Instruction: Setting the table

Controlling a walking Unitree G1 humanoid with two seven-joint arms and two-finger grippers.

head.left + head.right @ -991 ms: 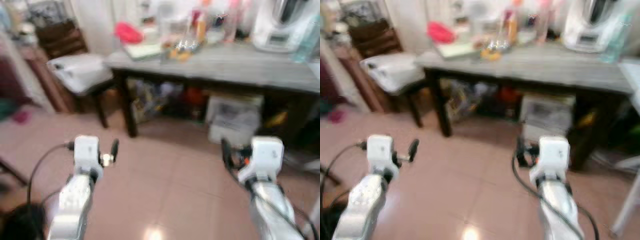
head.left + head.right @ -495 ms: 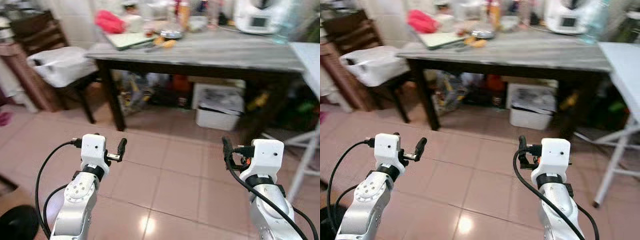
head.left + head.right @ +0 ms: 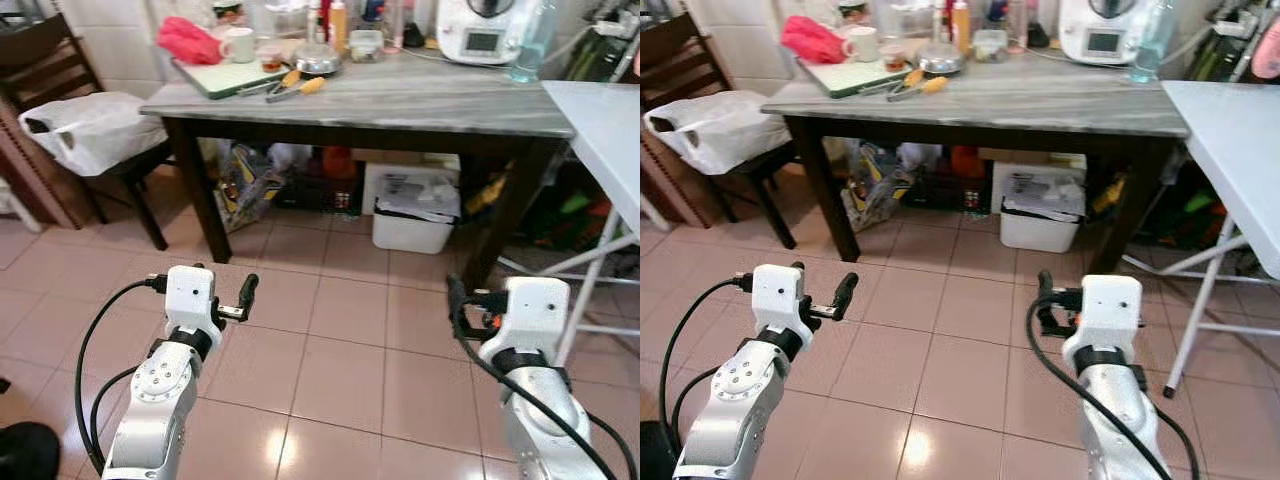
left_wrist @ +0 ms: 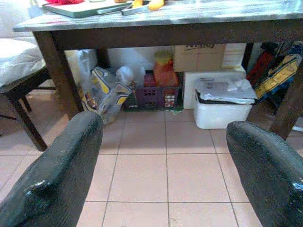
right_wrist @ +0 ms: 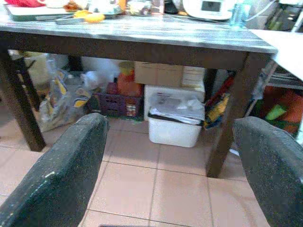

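A floor of pinkish tiles (image 3: 340, 350) runs up to one dark-legged worktop (image 3: 400, 100) with a grey streaked top, and a second, white worktop (image 3: 1230, 130) juts in from the right. On the grey top, toward its far left corner, lie the things for the setting — one green tray (image 3: 225, 76), one white mug (image 3: 238, 44), one red cloth (image 3: 190, 40), one metal bowl (image 3: 318, 64) and two utensils with orange handles (image 3: 296, 86). Farther along the back edge stand one white kitchen appliance (image 3: 485, 28) and one clear bottle (image 3: 530, 45).

Under the worktop sit one white bin (image 3: 415, 212), one cardboard box (image 4: 199, 56) and one purple crate (image 4: 156, 97). One dark wooden chair (image 3: 75, 120) at the left carries one white plastic bag (image 3: 90, 130).

Two arms are raised over the floor, well short of the worktop. The left claw (image 4: 163, 156) has its two black fingers spread wide with nothing between them; the right claw (image 5: 173, 161) is spread the same way — also bare.
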